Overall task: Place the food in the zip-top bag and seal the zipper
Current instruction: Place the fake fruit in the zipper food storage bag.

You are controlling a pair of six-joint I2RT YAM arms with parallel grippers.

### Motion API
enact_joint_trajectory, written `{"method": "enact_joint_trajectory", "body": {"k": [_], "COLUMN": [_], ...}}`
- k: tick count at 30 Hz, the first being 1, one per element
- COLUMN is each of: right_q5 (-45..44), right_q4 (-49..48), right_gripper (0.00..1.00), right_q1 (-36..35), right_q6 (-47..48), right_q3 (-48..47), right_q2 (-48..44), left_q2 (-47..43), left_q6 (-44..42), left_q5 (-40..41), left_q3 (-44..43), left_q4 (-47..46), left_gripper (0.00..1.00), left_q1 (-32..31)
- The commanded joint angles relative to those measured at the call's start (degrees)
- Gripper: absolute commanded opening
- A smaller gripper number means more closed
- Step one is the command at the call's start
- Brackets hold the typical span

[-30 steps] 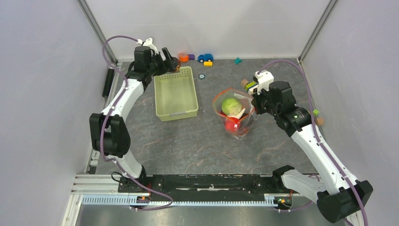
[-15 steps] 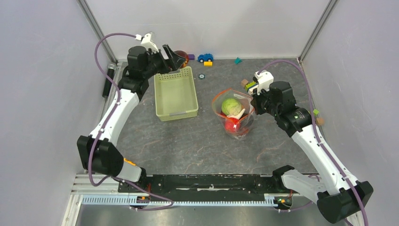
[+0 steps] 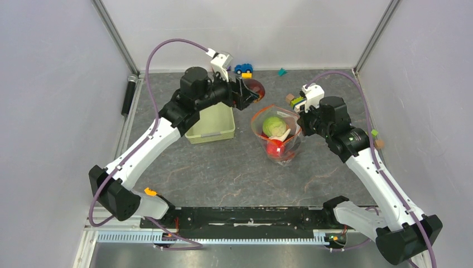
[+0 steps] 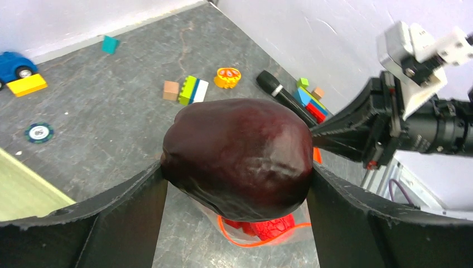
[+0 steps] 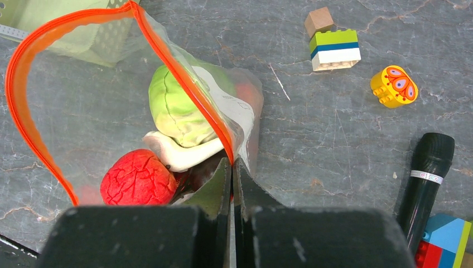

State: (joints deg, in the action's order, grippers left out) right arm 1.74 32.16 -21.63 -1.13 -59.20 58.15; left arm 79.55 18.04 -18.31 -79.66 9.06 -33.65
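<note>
The zip-top bag [image 3: 279,134] stands open mid-table, its orange-red zipper [image 5: 33,67] in a wide loop. Inside lie the green cabbage [image 3: 274,125], a red cracked fruit [image 5: 136,178] and a white piece. My right gripper [image 5: 232,167] is shut on the bag's mouth edge and holds it up. My left gripper [image 3: 252,89] is shut on a dark purple fruit [image 4: 240,156] and holds it in the air just left of and above the bag's mouth; the bag's rim [image 4: 256,237] shows below it in the left wrist view.
A pale green basket [image 3: 215,125] sits left of the bag, partly under my left arm. Toy blocks [image 5: 334,49], a yellow toy [image 5: 394,85] and a black microphone [image 5: 426,173] lie right of the bag. A blue car [image 3: 243,68] sits at the back wall.
My left arm has swung from the back left corner rightward over the basket, carrying the dark purple fruit to the bag's mouth. My right gripper and the bag have stayed put.
</note>
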Motion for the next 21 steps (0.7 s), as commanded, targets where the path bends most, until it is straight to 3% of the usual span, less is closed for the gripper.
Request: {"method": "enact_joint_trajectory", "body": {"k": [1,11,21], "right_q5": [0.7,0.29,0.2], "right_q4": [-2.11,-2.17,-2.45], "right_gripper": [0.0,0.0,0.0], "right_q1": [0.19,0.22,0.2], "right_q6": [0.6,0.65,0.61], "right_q3": [-0.19,0.05,0.46], "right_q2": [-1.43,-1.61,-1.81], "left_q2": [-0.2,6.69,12.55], "left_q6": [-5.81,-10.83,-11.72], "left_q5": [-1.76,-0.31,4.62], "left_q3": [-2.82,-7.5,-8.91], "left_q4": [0.02,7.33,11.11], "left_gripper": [0.55,0.57,0.57], "left_q1": [-3.47,-12.4,-16.13]}}
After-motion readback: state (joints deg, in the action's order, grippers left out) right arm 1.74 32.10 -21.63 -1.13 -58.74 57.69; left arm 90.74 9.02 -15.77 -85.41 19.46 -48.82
